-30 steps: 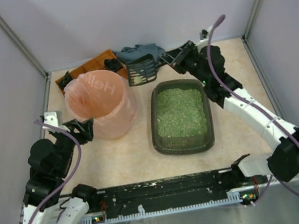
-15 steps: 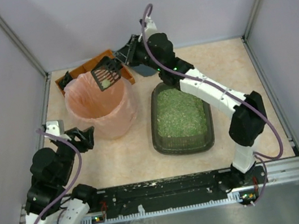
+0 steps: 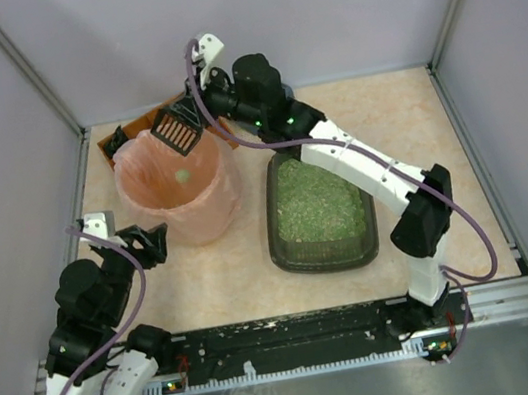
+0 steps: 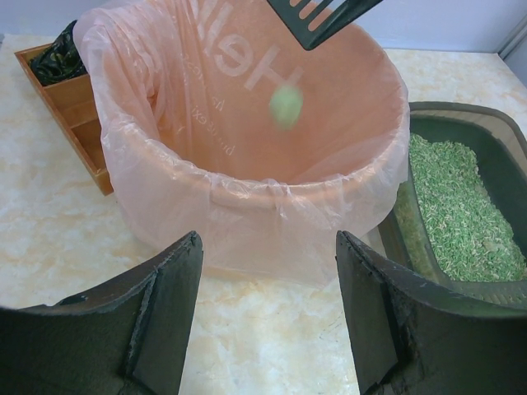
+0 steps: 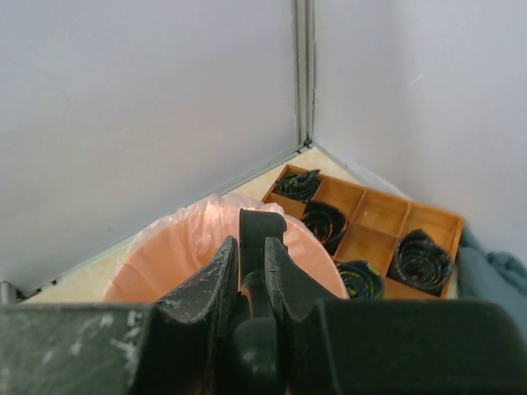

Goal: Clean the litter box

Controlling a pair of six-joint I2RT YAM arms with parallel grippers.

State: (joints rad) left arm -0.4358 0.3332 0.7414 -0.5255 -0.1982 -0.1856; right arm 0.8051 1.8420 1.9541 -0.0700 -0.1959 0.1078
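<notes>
Room on the left is tight: your left pincer point(image 4: 265, 271) sits near the bench's left edge, released, its jaws apart with nothing between them, aimed at the near wall of the pink-bagged bin point(image 3: 214, 211) just ahead. The bin stands in the far-left part of the bench point(image 3: 415, 132). Right behind it, against the back-left corner, is the orange tray point(image 3: 139, 127), with dark rolls point(image 5: 416, 255) in its compartments.

Over the bin's far rim you have the black slotted scoop point(image 3: 179, 129), tilted. The right pincer point(image 3: 203, 106) is clenched on its handle. A small green lump point(image 4: 286, 105) is in mid-air inside the bin's mouth, below the scoop. A blue-grey cloth point(image 5: 494, 271) shows just right of the tray in the right wrist view.

The litter box point(image 3: 273, 228) lies right of the bin, near it but not touching, around the bench's middle, long side running near to far, filled with pale green granules. The right arm crosses above its far end.

Right of the box, the bench is open all the way to the right edge.

Its surface is pale beige with a marbled look. Plain grey walls point(image 3: 313, 7) close it in on three sides, with metal posts at the back corners.
</notes>
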